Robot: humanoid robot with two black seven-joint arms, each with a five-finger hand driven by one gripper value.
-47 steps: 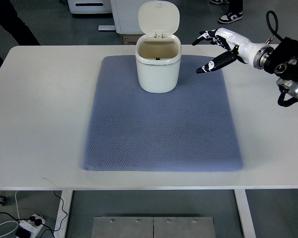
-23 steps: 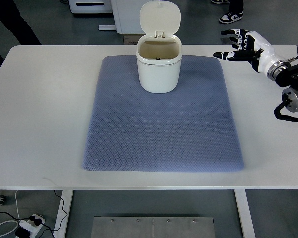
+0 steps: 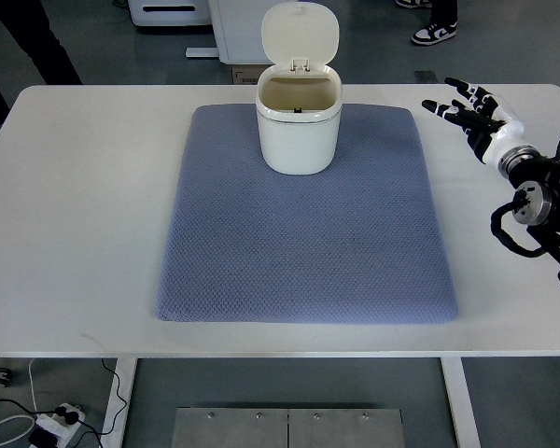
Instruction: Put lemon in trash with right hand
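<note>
Right hand (image 3: 474,114) fingers spread, empty, 1 open-lidded trash bin (image 3: 298,119) on 1 blue mat (image 3: 303,243)

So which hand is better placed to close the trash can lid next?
Right, probably. The right hand hangs open above the table's right side, level with the white trash can, lid up. No left arm shows.

The bin (image 3: 299,126) stands on the mat's (image 3: 303,243) far edge, the mat on the table (image 3: 75,215).
</note>
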